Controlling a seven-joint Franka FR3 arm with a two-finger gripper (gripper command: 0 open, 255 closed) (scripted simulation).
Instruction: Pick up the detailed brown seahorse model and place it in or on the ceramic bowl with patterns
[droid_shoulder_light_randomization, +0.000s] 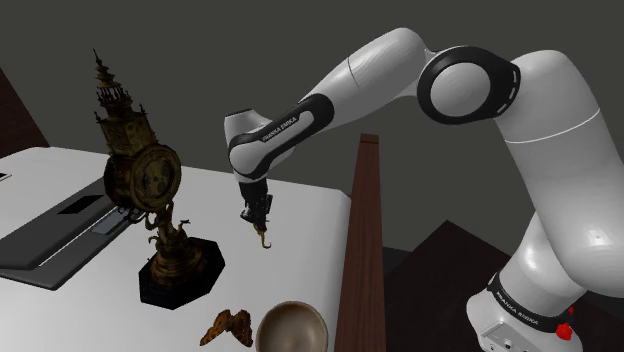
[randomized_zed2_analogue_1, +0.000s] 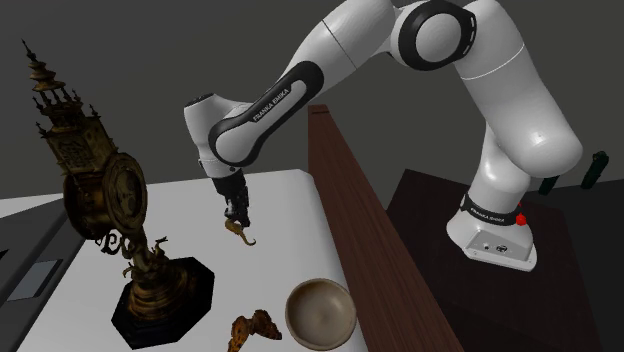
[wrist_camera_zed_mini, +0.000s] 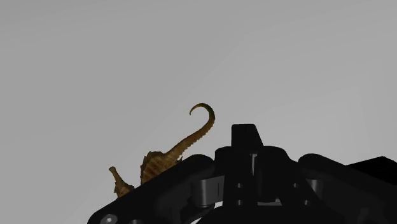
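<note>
Black gripper (droid_shoulder_light_randomization: 256, 212) is close to the seahorse (wrist_camera_zed_mini: 183, 146), a brown ridged figure with a curled tail. It is lying on the white table (droid_shoulder_light_randomization: 300, 210), apart from the bowl (randomized_zed2_analogue_1: 320, 312). The white arm (droid_shoulder_light_randomization: 400, 70) is reaching out, hand pointing down.

White arm (droid_shoulder_light_randomization: 400, 70) outstretched, wrist down, black fingers (droid_shoulder_light_randomization: 257, 213) near the brown seahorse (droid_shoulder_light_randomization: 263, 238).

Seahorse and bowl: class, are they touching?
Apart. The shoulder view shows the seahorse by the gripper, with bare table between it and the bowl.
</note>
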